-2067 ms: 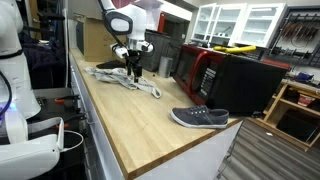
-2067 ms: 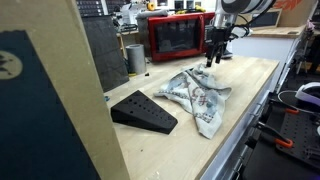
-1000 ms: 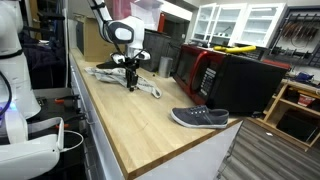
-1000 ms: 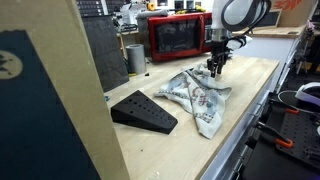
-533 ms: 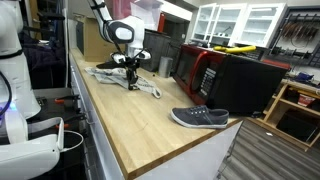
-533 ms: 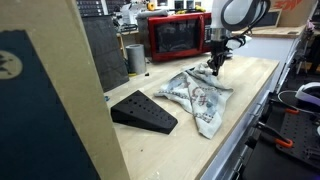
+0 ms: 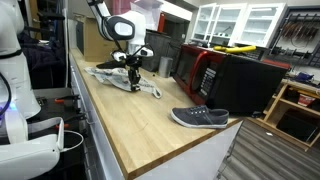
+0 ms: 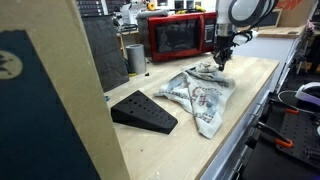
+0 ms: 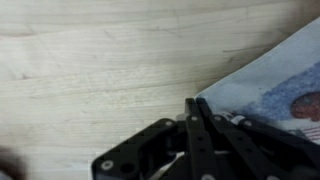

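- The black two-finger gripper point(image 9: 190, 103) has its jaws pressed right together. In the wrist view they meet at the very edge of the crumpled pale printed cloth point(image 9: 270, 85), so it looks like a thin pinch on one corner, not a deep bite.
- The cloth lies bunched on the light wooden tabletop point(image 7: 130, 125), towards the end where the cardboard box point(image 8: 175, 37) stands. In an exterior view the gripper point(image 8: 218, 64) comes down at the cloth's point(image 8: 200, 100) microwave-side edge.
- With a grip that shallow, I'd go slow and straight. A quick yank would probably slide the fabric out from between the fingers.
- Watch the wrist view while moving. If the fabric edge stays tucked against the fingertips, the hold is good. If bare wood shows there instead, it has slipped.
- The rest of the cloth is folded over itself, so I'd expect it to drag and unfold unevenly. Keep the pull low and steady so the folds don't snag.
- The black wedge-shaped block point(image 8: 143, 110) sits just beside the cloth's other end, so I'd steer the trailing fabric clear of it.
- The grey slip-on shoe point(image 7: 200, 118) is well apart and shouldn't get in the way.
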Robot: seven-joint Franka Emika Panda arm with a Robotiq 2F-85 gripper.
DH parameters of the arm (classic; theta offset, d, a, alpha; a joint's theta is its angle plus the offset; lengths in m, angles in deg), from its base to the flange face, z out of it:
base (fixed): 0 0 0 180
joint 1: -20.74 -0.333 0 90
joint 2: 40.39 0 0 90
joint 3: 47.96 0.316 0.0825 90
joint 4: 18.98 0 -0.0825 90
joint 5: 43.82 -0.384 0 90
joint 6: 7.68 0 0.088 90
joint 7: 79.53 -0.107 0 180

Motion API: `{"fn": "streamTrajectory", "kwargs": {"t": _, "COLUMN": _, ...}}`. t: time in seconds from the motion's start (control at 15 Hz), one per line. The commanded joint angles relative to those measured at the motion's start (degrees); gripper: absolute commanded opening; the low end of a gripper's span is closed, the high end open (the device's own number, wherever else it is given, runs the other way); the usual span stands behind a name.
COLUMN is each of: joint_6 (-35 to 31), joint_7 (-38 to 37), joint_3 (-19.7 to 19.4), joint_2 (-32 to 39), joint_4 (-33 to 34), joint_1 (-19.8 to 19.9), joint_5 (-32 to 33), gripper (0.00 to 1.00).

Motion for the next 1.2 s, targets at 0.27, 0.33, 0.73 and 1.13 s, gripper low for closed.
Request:
{"fn": "streamTrajectory", "kwargs": {"t": 0.27, "joint_6": 6.5, "joint_7": -2.8, "joint_3": -5.8, "joint_2": -9.0, "joint_4": -2.9, "joint_1": 10.1, "joint_5": 7.7, "gripper": 0.01}}
{"fn": "streamTrajectory", "kwargs": {"t": 0.33, "joint_6": 7.4, "joint_7": -2.8, "joint_3": -6.4, "joint_2": -9.4, "joint_4": -2.8, "joint_1": 11.4, "joint_5": 8.3, "gripper": 0.01}}
{"fn": "streamTrajectory", "kwargs": {"t": 0.73, "joint_6": 11.5, "joint_7": -3.4, "joint_3": -8.0, "joint_2": -11.1, "joint_4": -2.8, "joint_1": 15.8, "joint_5": 8.9, "gripper": 0.01}}
{"fn": "streamTrajectory", "kwargs": {"t": 1.13, "joint_6": 12.0, "joint_7": -7.0, "joint_3": -8.3, "joint_2": -12.4, "joint_4": -2.9, "joint_1": 16.8, "joint_5": 6.7, "gripper": 0.37}}
